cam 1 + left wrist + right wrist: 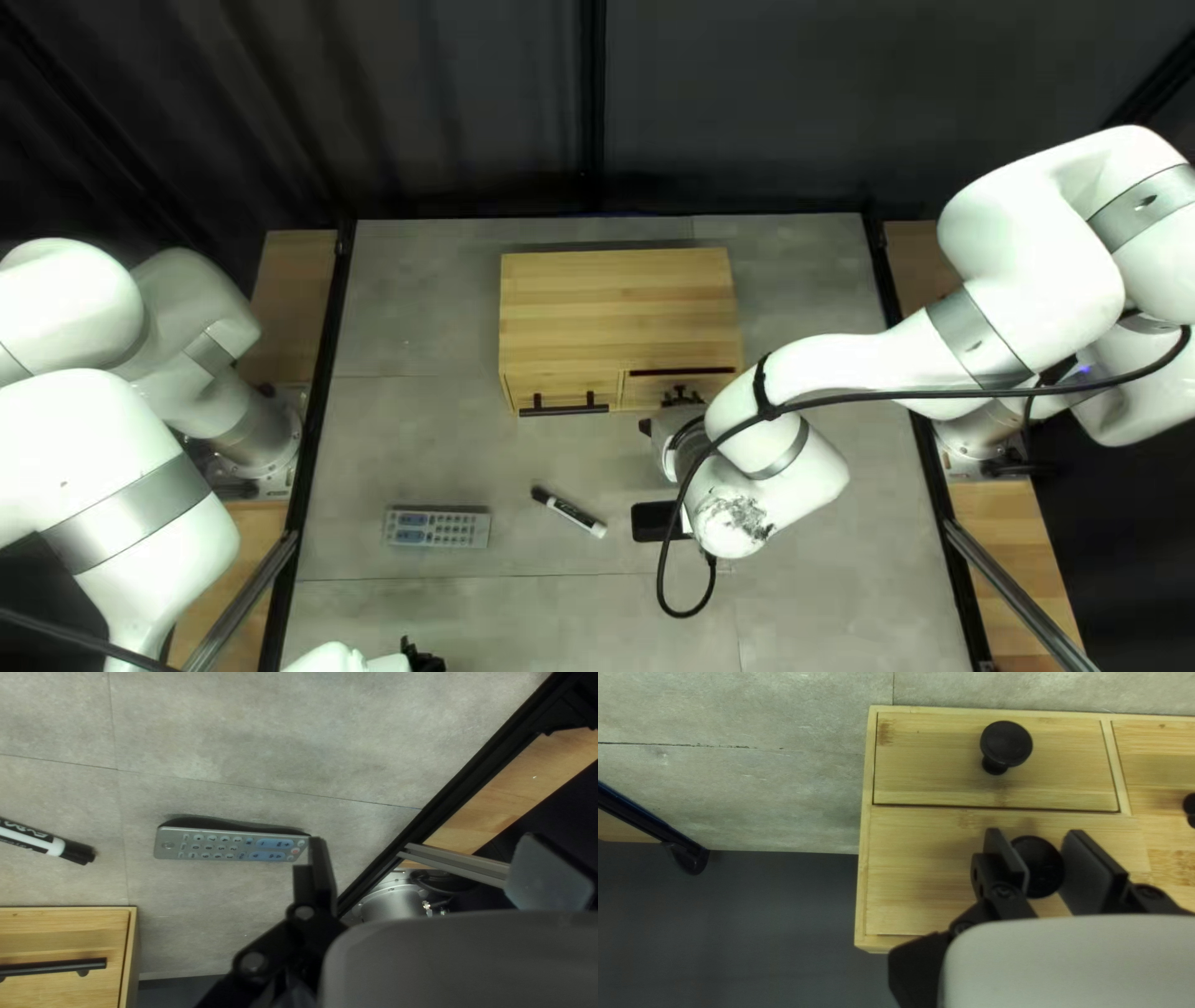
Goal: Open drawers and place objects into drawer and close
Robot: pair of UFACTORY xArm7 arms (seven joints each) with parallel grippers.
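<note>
Reaching in from the left edge, the left arm (106, 473) drops toward the near side of the worktop (411, 436), and its left claw (423, 657) pokes in at the bottom of the top left view. That claw is wide, with nothing between its fingers. Just by it in the left wrist view, near one fingertip, is the end of the grey remote (436, 528); I can't tell whether they touch. The remote lies flat, buttons up, its blue ones toward the left arm's side.

Next along comes the marker (573, 512), lying at a slant, black cap toward the cabinet and white end toward the near edge.

Beyond these two sits the wooden cabinet (623, 299). The left part of its front has a black bar handle (563, 410); the right part has two drawers, one over the other. The lower drawer (940, 765) is shut, with its own round knob (1005, 743). The upper drawer (927, 865) stands slightly out, a dark slit showing along its top.

The right claw (681, 396) is narrowed onto the upper knob (1038, 866), a finger on each side. Near the right arm's (871, 361) bent wrist, a flat black thing (650, 522) lies on the worktop, partly hidden from me.
</note>
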